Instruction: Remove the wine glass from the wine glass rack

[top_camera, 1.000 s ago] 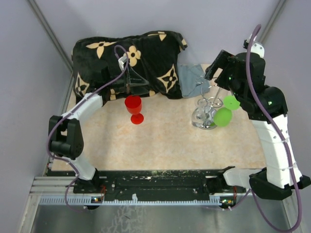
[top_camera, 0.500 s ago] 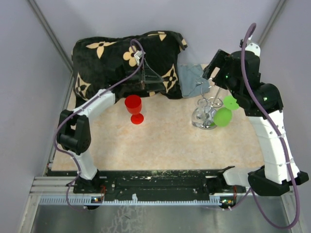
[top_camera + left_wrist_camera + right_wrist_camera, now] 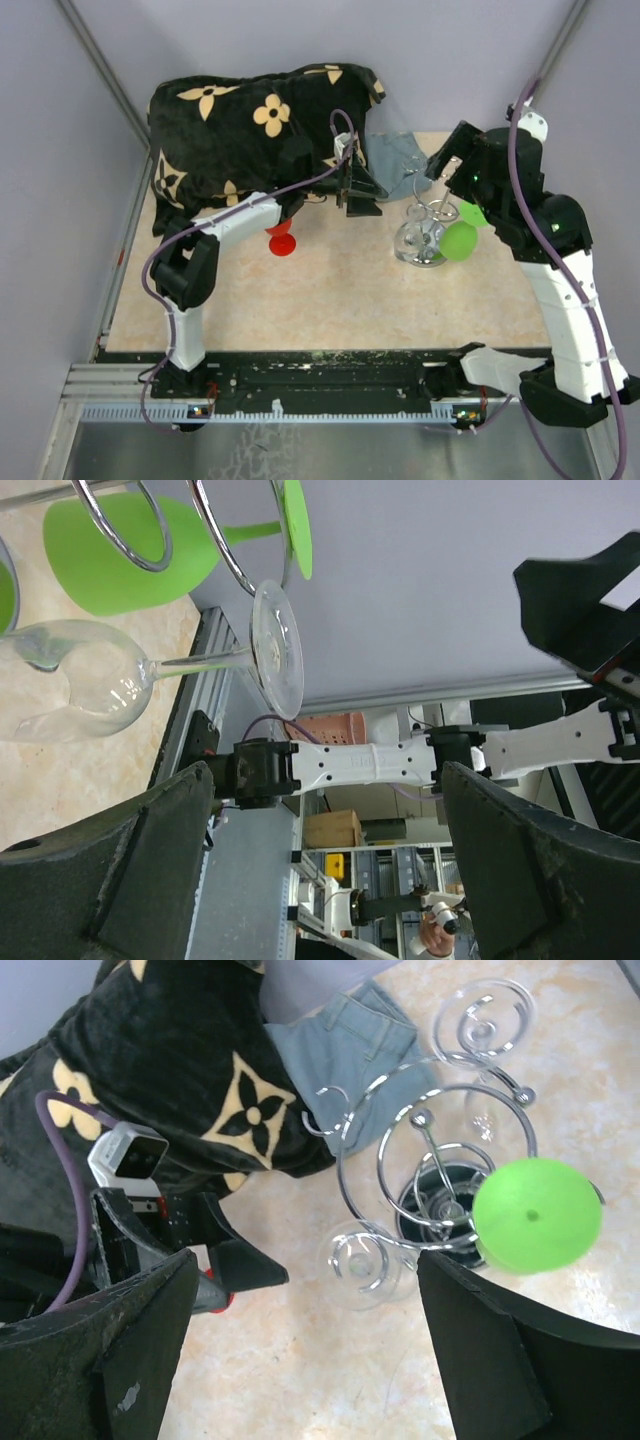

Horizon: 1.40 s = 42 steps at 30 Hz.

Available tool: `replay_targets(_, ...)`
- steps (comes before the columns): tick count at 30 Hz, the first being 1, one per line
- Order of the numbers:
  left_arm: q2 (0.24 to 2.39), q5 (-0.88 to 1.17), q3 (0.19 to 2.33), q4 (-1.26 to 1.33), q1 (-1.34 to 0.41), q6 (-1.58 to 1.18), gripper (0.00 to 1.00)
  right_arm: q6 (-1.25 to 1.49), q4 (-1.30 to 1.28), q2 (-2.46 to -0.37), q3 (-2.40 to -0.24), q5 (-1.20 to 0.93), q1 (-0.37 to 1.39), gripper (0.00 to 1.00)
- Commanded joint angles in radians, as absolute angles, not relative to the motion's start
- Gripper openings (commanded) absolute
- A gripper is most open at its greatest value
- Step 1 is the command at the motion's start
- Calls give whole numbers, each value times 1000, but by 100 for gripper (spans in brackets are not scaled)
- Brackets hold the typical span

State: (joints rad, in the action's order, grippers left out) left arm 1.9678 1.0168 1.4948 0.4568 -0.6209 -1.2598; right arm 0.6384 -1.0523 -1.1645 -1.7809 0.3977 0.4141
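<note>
The wine glass rack [image 3: 428, 222] is a shiny silver wire stand with curled loops at the table's right. A green wine glass [image 3: 460, 240] hangs on its right side. A clear wine glass [image 3: 358, 1263] hangs by its foot on the left loop, and it also shows in the left wrist view [image 3: 90, 685]. My left gripper [image 3: 374, 197] is open and empty, just left of the rack and facing the clear glass without touching it. My right gripper [image 3: 447, 165] is open and empty, hovering above the rack [image 3: 440, 1150].
A red wine glass [image 3: 283, 243] stands on the table, half hidden under my left arm. A black blanket with tan flowers [image 3: 250, 125] lies along the back. A blue-grey cloth [image 3: 395, 160] lies behind the rack. Grey walls close in both sides.
My left arm has swung right from over the blanket to beside the rack and now covers part of the red glass. My right gripper has shifted only slightly above the rack.
</note>
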Motion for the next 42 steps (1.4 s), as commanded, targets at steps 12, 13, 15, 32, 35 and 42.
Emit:
replay_targets(12,2037,897,1584,403,-685,-1270,99,757,-1102,-1027,-1642,480,408,93)
replay_targets(13,2043,887,1586,397,-687,-1273,98,759,-1104,-1024,-1640,478,408,93)
replay_targets(15,2051,874,1597,378,-693,-1273,94,764,-1112,-1019,-1638,478,408,93)
replay_targets(32,2078,830,1653,266,-719,-1244,49,782,-1110,-997,-1617,472,408,94)
replay_targets(35,2079,827,1653,261,-721,-1240,48,780,-1104,-999,-1613,467,408,95)
replay_targets(42,2082,822,1661,253,-729,-1232,44,778,-1100,-1000,-1611,460,408,95)
